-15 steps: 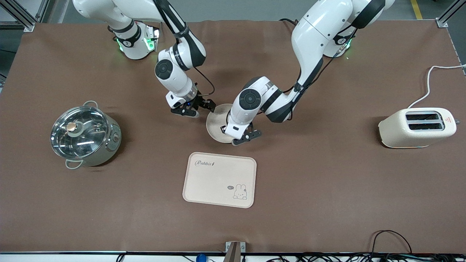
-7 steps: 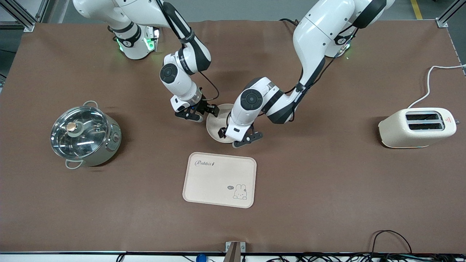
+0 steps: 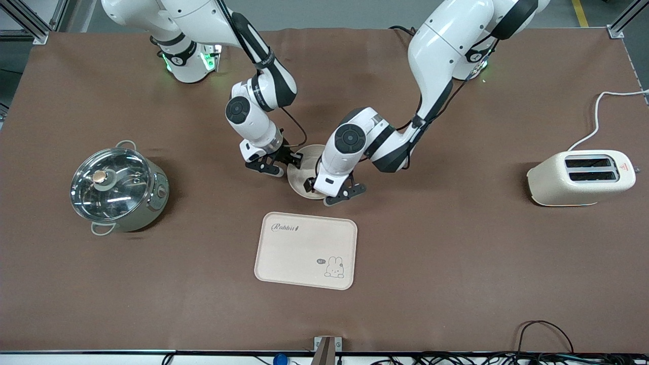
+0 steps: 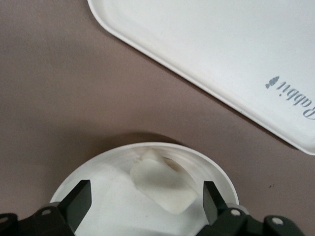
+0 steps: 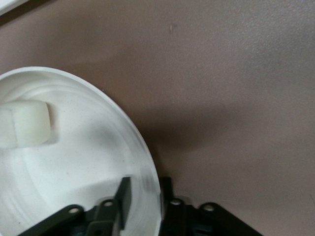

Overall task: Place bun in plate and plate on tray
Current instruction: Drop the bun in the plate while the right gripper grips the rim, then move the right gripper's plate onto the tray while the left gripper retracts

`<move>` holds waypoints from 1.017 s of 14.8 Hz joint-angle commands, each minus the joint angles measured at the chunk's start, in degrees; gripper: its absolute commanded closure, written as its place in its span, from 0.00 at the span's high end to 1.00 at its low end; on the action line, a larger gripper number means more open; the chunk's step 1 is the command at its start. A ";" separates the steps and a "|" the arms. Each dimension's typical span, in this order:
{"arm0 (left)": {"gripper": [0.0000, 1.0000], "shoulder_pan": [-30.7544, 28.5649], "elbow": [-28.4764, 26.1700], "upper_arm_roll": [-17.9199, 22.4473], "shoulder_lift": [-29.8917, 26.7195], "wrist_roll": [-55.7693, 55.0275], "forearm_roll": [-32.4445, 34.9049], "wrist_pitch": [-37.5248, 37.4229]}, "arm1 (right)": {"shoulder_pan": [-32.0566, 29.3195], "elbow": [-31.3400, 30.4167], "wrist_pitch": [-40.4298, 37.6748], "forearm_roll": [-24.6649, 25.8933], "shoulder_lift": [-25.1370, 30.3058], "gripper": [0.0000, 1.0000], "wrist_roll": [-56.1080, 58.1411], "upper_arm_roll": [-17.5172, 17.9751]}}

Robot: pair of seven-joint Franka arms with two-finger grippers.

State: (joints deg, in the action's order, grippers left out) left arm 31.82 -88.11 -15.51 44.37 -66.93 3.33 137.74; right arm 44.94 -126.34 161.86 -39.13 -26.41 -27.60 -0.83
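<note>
Right gripper (image 5: 142,196): fingers straddle the rim of the plate (image 5: 74,162), one inside the dish, one outside, close on the rim but not seen pinching it; reads as parted, not yet clenched. It sits at the plate's edge toward the right arm's end of the counter (image 3: 456,253).

Left gripper (image 4: 145,196): released, fingers spread wide over the plate (image 4: 118,216), with the bun (image 4: 162,184) lying on the dish between and below them, not gripped. In the front view the left gripper (image 3: 337,192) covers the plate's nearer edge.

Bun in plate: judged done.

Key relation: the tray (image 3: 305,250) lies nearer the front camera than the plate (image 3: 299,175), only a narrow gap of bare counter between. The right gripper is the one placed on the rim, so the carry probably falls to it.
</note>
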 commanded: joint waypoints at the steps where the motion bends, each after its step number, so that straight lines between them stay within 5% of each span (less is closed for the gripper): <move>1: 1.00 -4.20 -0.04 0.22 -3.83 4.15 6.31 -4.91 | -0.20 0.39 0.30 -1.03 -0.14 0.00 -0.08 0.12; 7: 1.00 -19.93 -0.04 -0.31 -13.85 37.09 6.60 -19.07 | -4.32 0.12 -3.72 -1.03 5.56 0.00 2.28 0.21; 10: 1.00 -28.20 -0.04 -0.31 -19.04 43.81 6.51 -21.90 | -8.98 2.57 -5.32 -1.12 6.46 0.00 6.76 0.39; 15: 1.00 -37.17 -0.04 -0.84 -30.54 56.01 0.64 -31.73 | -11.97 15.92 -5.32 -1.12 -3.19 0.00 7.39 0.30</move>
State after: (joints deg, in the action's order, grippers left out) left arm -2.79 -86.17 -15.66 19.77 -14.74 6.76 109.19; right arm 34.32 -117.38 156.61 -39.23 -23.59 -21.24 -1.25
